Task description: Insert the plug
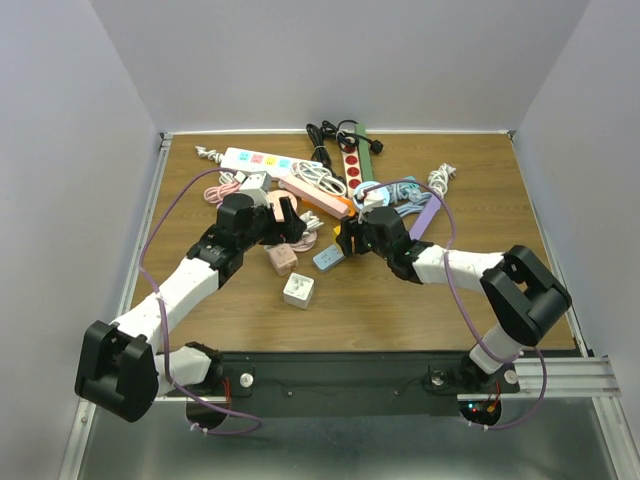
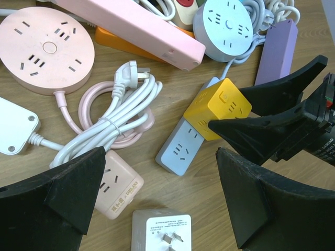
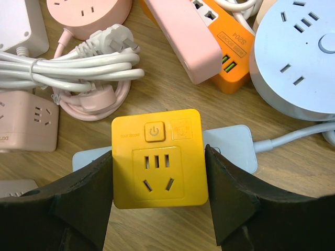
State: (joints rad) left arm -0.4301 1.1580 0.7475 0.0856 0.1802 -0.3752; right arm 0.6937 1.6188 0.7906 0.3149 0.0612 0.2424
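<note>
Crowding yellow cube point(image 3: 159, 159): pink strip point(image 3: 178, 36), white cord point(image 3: 78, 68) (tabletop point(image 1: 400, 310) nearer bases open)

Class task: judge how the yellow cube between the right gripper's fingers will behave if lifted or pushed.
The cube looks like hard plastic, so probably stiff and fairly light. Its smooth sides may slip in the right gripper. Flat faces should stop rolling, but set over the grey strip it might tip.
</note>
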